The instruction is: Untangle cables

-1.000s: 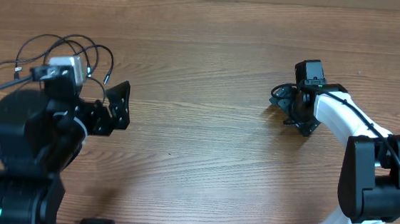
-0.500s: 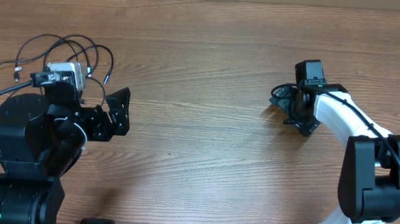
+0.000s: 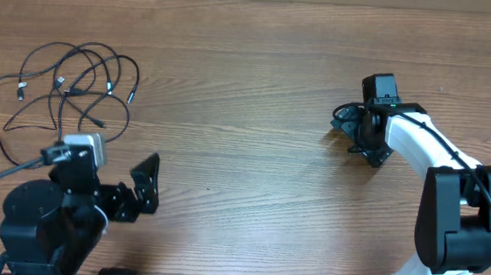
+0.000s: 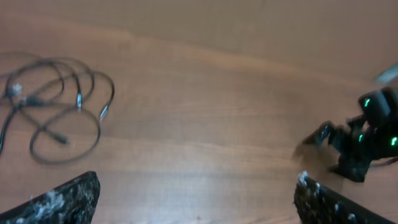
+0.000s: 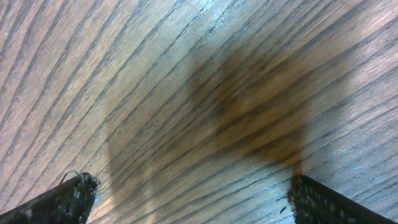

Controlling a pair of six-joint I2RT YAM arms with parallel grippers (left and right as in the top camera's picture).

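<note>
The table (image 3: 252,59) is brown wood with a strong straight grain, and it shines faintly under the light. The cables (image 3: 65,88) look like matt black rubbery cord with small pale plug tips. On the left gripper (image 4: 198,186), the fingers (image 4: 65,200) are rough black, flecked with whitish fuzz. The right arm's shell (image 3: 407,146) is smooth white plastic.

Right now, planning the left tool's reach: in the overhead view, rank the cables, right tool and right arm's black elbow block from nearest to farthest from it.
From the left tool:
1. cables, on the table's left side, just beyond it.
2. right tool, across on the right side.
3. black elbow block, far right, toward the near edge.
</note>
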